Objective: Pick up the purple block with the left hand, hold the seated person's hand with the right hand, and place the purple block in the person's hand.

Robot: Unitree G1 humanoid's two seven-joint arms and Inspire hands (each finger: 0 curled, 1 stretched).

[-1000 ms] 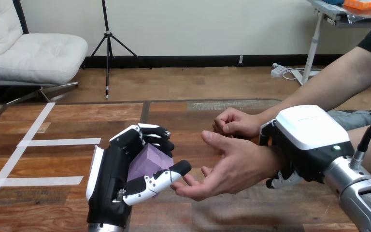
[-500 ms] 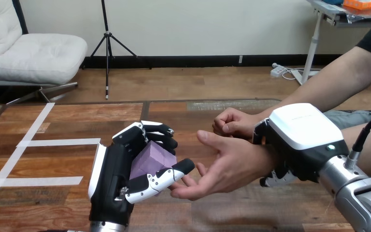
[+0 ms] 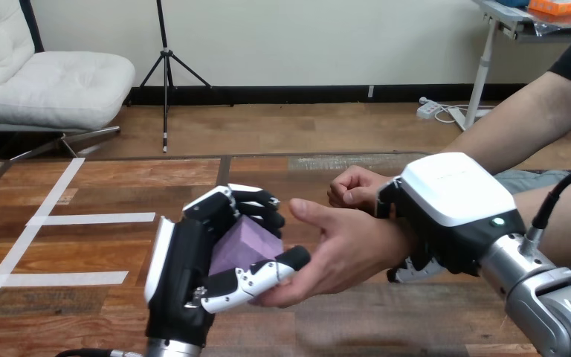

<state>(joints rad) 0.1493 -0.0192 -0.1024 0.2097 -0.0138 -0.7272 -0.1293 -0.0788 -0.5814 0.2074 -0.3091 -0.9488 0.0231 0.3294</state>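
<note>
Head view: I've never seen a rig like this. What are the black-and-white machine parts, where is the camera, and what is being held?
The camera sits on a humanoid robot's head and looks down across a wooden table. The machine parts are the robot's own two hands, which come in from the bottom and the right of the view. The left hand has its fingers and thumb curled round a purple block. A person sits at the right. The right hand is wrapped round the wrist of the person's open hand, with its fingers showing underneath. That open hand is turned toward the block, which is right beside it but not yet lying in it. The person's closed hand rests behind. White tape strips are stuck on the table.
</note>
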